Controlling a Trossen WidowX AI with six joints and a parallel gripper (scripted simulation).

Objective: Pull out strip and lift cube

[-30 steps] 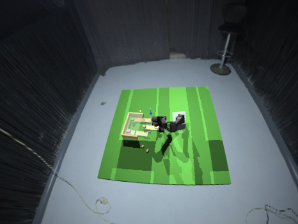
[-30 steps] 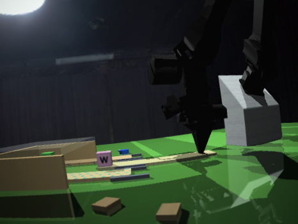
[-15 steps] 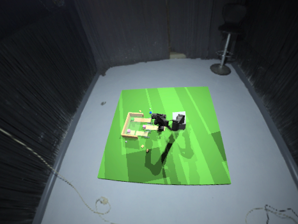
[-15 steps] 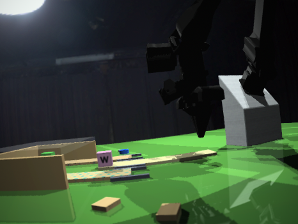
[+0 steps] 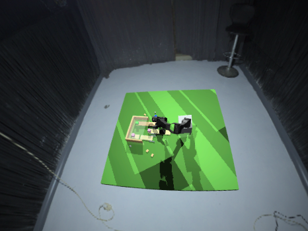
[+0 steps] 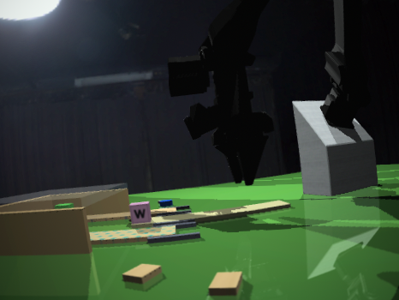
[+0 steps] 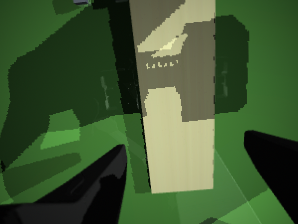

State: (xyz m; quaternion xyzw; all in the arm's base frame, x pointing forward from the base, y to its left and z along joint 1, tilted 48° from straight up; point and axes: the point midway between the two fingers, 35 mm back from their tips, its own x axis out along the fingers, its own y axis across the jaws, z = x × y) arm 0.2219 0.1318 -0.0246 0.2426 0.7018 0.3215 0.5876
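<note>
The hand (image 5: 162, 131) (image 6: 244, 183) (image 7: 184, 145) is released, its fingers spread apart with nothing between them, and it hovers above the outer end of the pale strip (image 5: 168, 132) (image 6: 265, 207) (image 7: 180, 155), left of the middle of the tabletop (image 5: 211, 171) (image 6: 193, 266) (image 7: 30, 30) in the top view. That strip reaches well out from the walled box (image 5: 129, 128) (image 6: 43, 231), toward the tabletop's right edge. At its inner end, just outside the box, sits the pink cube marked W (image 5: 149, 131) (image 6: 140, 213), upright. Beside the cube, the patterned strip (image 5: 145, 138) (image 6: 128, 234) lies on the side toward the tabletop's near edge.

I judge the pull done, or close to it — the cube looks to be within reach from above. The lift remains. Next the hand should travel toward the left edge, line up over the cube, descend with a finger on either side, close and rise. Coming down off-centre could tip the cube — or knock it from its strip.
</note>
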